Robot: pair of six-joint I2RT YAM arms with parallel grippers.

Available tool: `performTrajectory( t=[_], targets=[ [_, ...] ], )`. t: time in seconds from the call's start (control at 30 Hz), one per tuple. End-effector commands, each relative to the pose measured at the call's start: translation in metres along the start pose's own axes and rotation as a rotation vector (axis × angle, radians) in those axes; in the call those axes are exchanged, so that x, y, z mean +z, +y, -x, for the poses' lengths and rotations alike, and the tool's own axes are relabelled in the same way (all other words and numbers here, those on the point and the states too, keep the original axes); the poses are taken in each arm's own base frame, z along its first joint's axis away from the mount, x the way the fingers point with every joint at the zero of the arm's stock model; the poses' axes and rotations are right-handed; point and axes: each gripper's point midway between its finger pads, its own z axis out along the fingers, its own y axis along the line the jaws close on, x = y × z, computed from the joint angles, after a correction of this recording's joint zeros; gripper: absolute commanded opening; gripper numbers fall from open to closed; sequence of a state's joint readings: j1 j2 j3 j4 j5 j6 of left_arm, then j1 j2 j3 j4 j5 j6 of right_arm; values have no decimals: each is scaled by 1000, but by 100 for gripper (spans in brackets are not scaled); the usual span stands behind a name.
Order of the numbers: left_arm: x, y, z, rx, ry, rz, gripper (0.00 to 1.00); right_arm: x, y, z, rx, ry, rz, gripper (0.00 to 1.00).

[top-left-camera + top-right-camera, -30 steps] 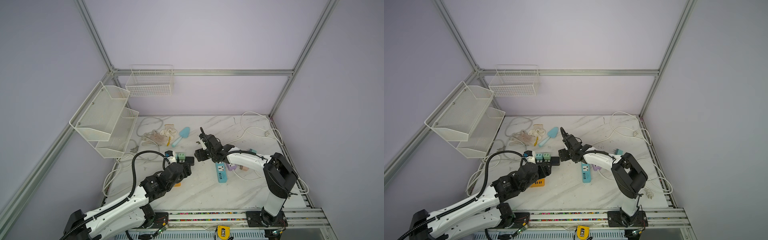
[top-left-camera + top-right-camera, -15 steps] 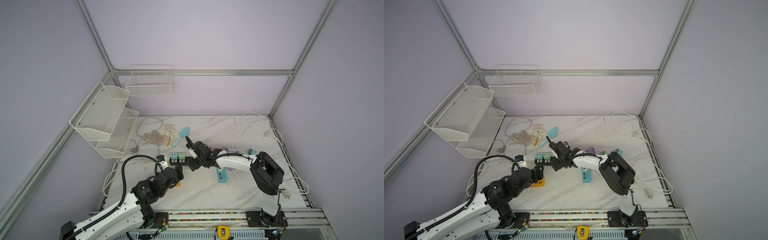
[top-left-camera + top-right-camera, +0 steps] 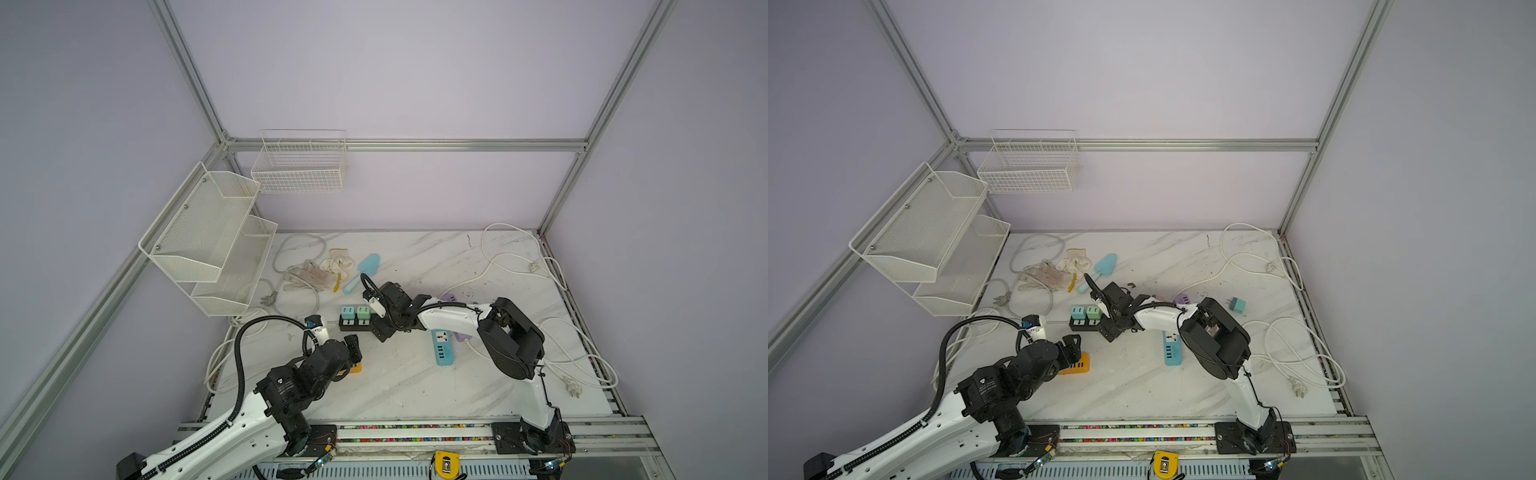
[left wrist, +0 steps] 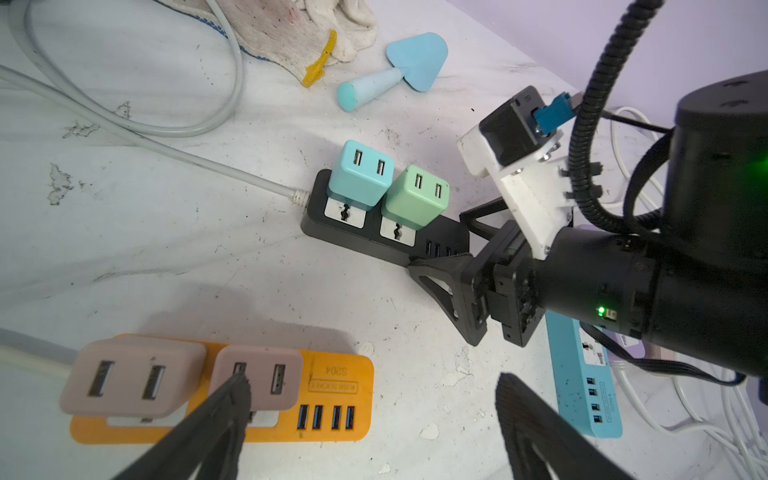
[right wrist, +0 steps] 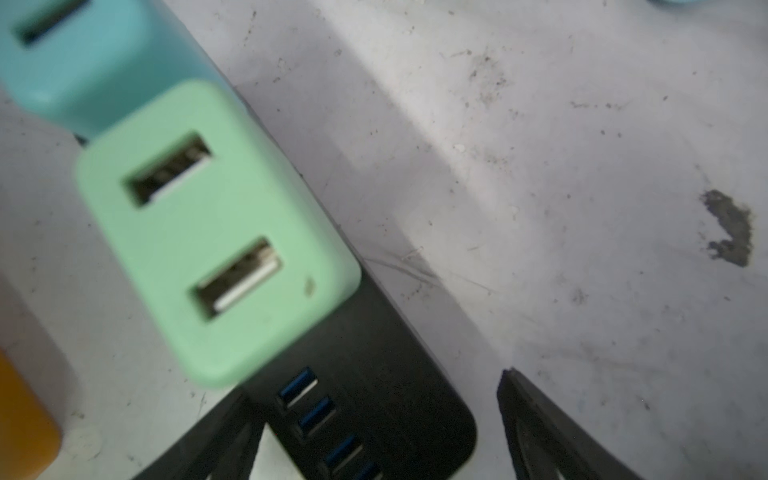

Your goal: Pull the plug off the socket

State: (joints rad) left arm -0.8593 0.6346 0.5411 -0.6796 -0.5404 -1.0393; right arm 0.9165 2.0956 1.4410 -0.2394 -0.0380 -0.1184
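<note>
At the worktop's [image 3: 415, 386] middle, my open right hand [image 3: 381, 326] should clamp the black strip [image 4: 440, 237] so my open left hand [image 4: 372, 380] pulls the green plug [image 4: 415, 197] straight.

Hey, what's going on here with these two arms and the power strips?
The right gripper is open, its fingers either side of the USB end of the black strip without clamping it. The blue plug and green plug are both seated in that strip. The left gripper, also open, hovers over the orange strip, which carries two pink plugs. Neither gripper holds anything.
</note>
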Motion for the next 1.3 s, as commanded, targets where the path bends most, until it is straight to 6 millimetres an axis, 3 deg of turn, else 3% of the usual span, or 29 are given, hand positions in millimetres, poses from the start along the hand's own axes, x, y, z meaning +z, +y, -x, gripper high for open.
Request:
performTrajectory(
  t=[0.0,0.3,0.67,0.9,1.0,1.27],
  targets=[
    [4,16,-4,-12,-21,51,92,3,8,0,-58,11,30,89],
    [3,18,-3,-19,-24,53,94,15,15,-4,-96,12,63,81],
    [3,18,-5,-30,-21,44,94,8,23,-12,-100,6,98,63],
    [4,17,-5,-40,-20,38,95,-11,22,-14,-22,-35,54,52],
    [4,15,-5,-43,-18,29,95,-18,19,-24,31,-22,16,47],
    [6,8,-6,-47,-6,8,95,-54,18,-51,183,-40,-27,44]
  ],
)
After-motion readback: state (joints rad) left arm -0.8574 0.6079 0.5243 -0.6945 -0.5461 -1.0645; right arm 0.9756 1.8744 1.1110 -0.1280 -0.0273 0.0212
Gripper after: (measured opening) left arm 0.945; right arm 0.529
